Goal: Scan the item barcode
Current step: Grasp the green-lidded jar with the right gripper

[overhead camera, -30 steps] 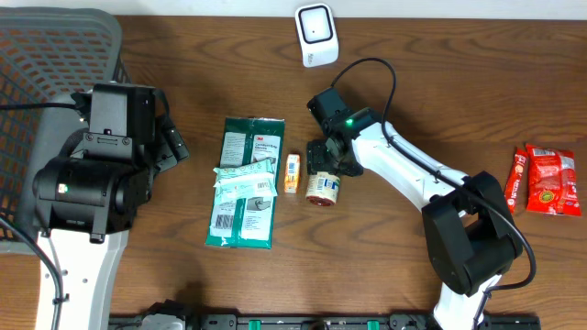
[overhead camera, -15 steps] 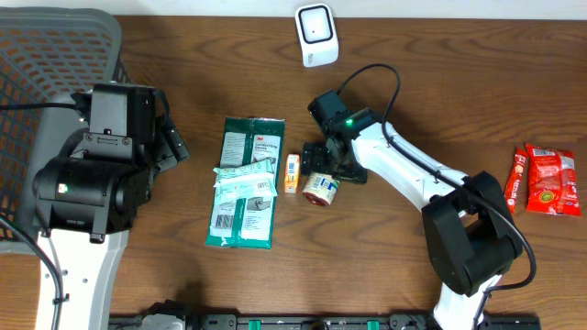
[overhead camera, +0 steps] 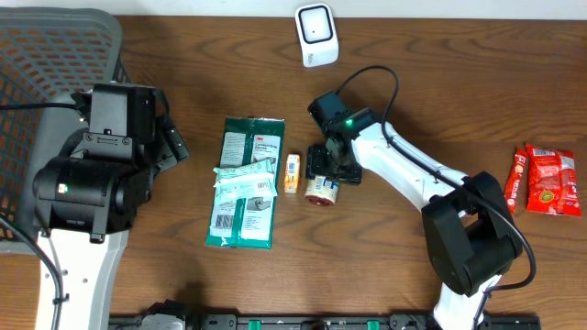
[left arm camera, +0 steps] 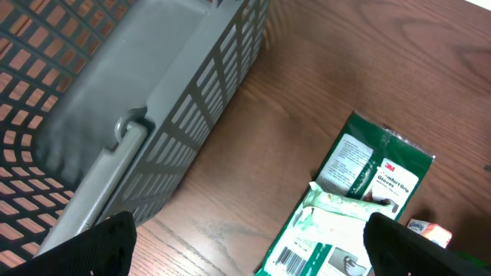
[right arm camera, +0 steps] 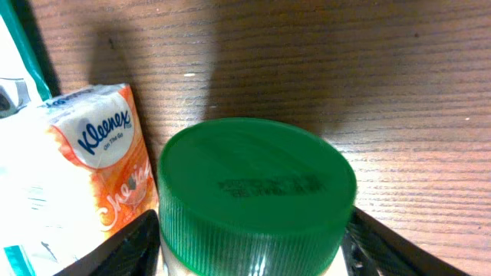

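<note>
Jar (overhead camera: pixel 321 190) lies on its side on the table (overhead camera: pixel 367 275), straight out from the scanner (overhead camera: pixel 316 35) toward the robot and well apart from it. It isn't lifted, so no scan yet.

Left to right:
- Basket (left arm camera: pixel 184 115), far left of the scanner: unchanged.
- Left gripper (left arm camera: pixel 261 245), beside the basket: fingers spread wide with nothing between them, same as a second ago. Idle.
- Green packet (overhead camera: pixel 246 183) and tissue pack (overhead camera: pixel 292 172), left of the scanner's line: neither has moved. The tissue pack sits just beside the jar.
- Right gripper (overhead camera: pixel 323 170): this is the change. Half a second ago the jaws stood wide and the jar sat cocked. Now they come back in on either side of the green lid (right arm camera: pixel 257 192). Fingers (right arm camera: pixel 134 245) flank the lid, but I can't tell if they're clamped.
- Red packets (overhead camera: pixel 543 181), far right of the scanner: unchanged.

My read is a re-grip on the lid. Next it needs a firm pinch, then a lift and a turn toward the scanner.
</note>
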